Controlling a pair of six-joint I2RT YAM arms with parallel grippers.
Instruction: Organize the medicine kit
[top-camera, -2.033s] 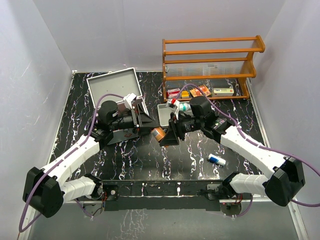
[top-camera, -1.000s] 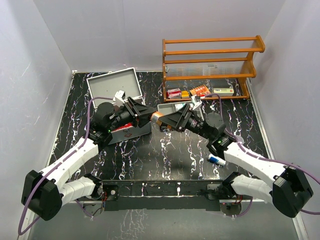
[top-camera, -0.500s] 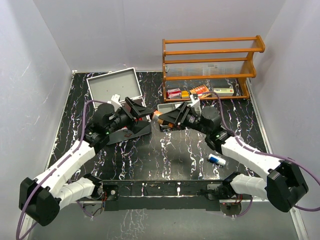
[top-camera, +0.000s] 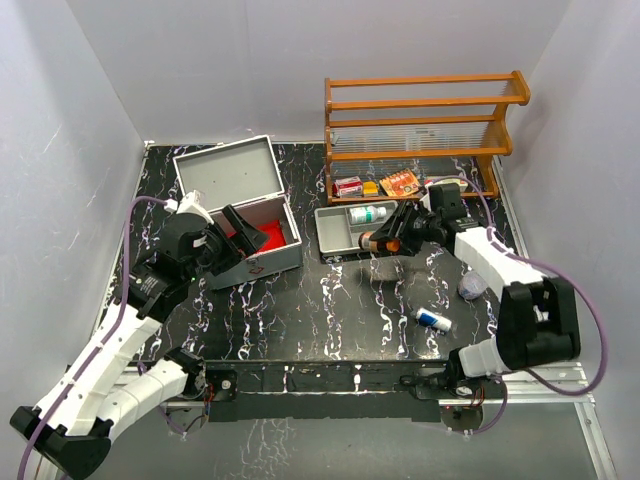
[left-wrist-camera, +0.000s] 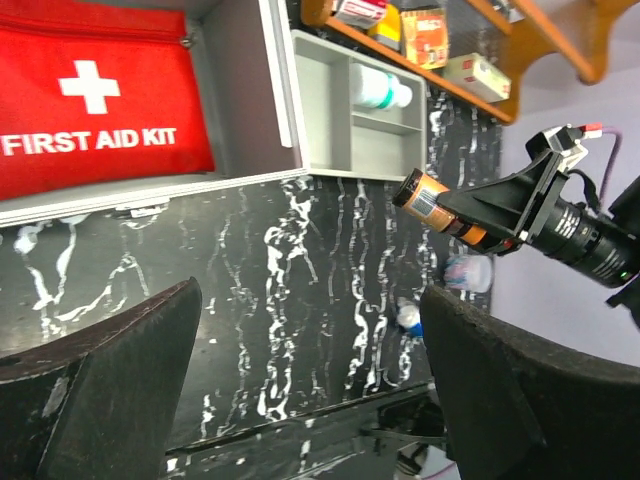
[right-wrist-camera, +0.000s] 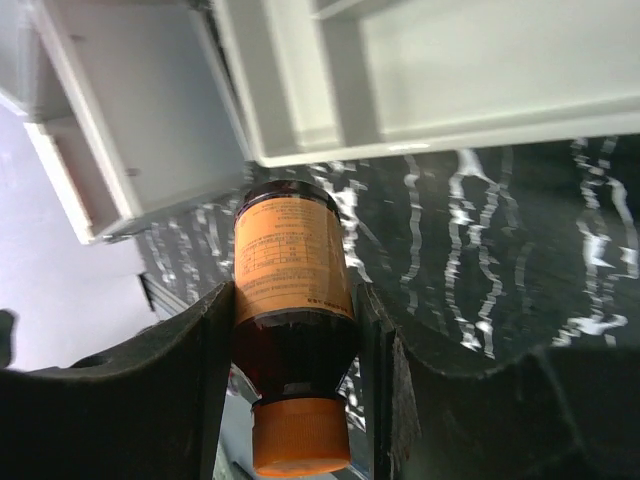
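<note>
Sorting is judged to be the step in hand: one bottle is held off the counter (top-camera: 330, 310) and not yet set down.

Far left: the left hand (top-camera: 240, 228) is seen with its fingers spread wide apart and nothing between them, poised at the near left side of the medicine kit (top-camera: 228, 172).

Left rear of the counter: the medicine kit is found here, lid raised toward the back wall, base open. One thing is noted inside, a flat red pouch (left-wrist-camera: 95, 95) with a white cross, lettered "FIRST AID KIT".

Centre: a grey divided tray (left-wrist-camera: 325, 110) is set just beside the kit's right wall. A white bottle (left-wrist-camera: 378, 88) with a green label is lying in the small section nearest the shelf rack (top-camera: 425, 100). The long section and the other small one are seen bare.

Right of centre: the right hand (right-wrist-camera: 295, 300) is clamped on an amber bottle (right-wrist-camera: 290, 265) with orange label and cap, held on its side at the tray's near edge.

Next move, as judged: the bottle is to be brought over a bare section, lined up with the dividers, lowered, then released. Whether tray or kit is meant cannot be told.

Far right: small boxes (top-camera: 400, 182) are ranged on the rack's bottom shelf. A blue-and-white bottle (top-camera: 433, 319) lies loose on the counter, judged unsorted.
</note>
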